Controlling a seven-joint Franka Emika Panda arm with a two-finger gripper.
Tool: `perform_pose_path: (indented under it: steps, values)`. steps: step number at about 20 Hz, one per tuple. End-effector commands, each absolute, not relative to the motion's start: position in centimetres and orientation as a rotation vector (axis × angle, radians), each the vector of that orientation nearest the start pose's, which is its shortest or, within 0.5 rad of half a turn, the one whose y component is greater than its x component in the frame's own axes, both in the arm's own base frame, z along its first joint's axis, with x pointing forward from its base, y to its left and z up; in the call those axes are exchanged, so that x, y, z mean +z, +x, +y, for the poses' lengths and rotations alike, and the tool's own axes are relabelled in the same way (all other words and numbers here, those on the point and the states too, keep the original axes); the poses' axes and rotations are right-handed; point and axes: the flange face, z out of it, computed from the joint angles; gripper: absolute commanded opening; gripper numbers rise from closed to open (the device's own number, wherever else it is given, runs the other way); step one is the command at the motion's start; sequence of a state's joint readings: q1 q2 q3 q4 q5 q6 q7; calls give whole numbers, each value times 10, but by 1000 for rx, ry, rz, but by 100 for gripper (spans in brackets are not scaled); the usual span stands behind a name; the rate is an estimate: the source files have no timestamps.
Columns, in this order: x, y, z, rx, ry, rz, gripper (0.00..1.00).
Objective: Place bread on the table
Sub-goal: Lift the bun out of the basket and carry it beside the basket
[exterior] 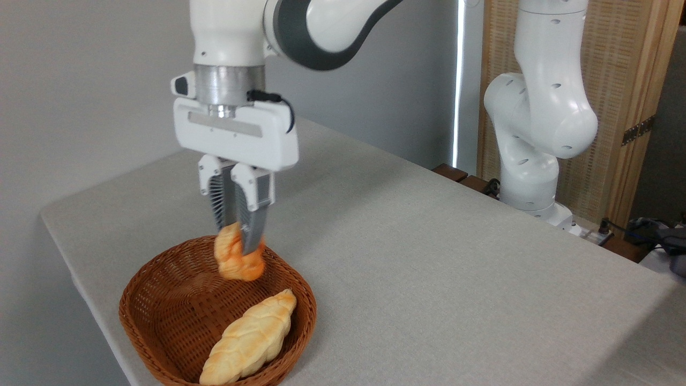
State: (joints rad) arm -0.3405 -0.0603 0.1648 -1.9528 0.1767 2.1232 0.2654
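The bread (237, 261), a small lumpy orange-golden roll, hangs in the air above the far part of the wicker basket (155, 300). My gripper (239, 244) points down at a slight tilt and is shut on the bread's top, its two fingers pressed close together. The bread is lifted off the basket floor. The table (429, 257), covered in light grey cloth, spreads out to the right of the basket and behind it.
A longer pale-yellow braided loaf (251, 338) lies in the basket's near right part. The basket stands near the table's front left corner. The arm's white base (536, 161) rises at the table's far right edge, with cables (648, 228) beside it.
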Motion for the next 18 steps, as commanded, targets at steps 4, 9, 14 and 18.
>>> perform_pose_path:
  steps: [4,9,14,18]
  values:
    - [530,502,-81,-153,-2936,911,37]
    - [509,475,-94,-12,-2971,1041,38]
    - [483,470,-127,66,-2980,1125,73]
    - [473,475,-134,76,-2972,1136,100]
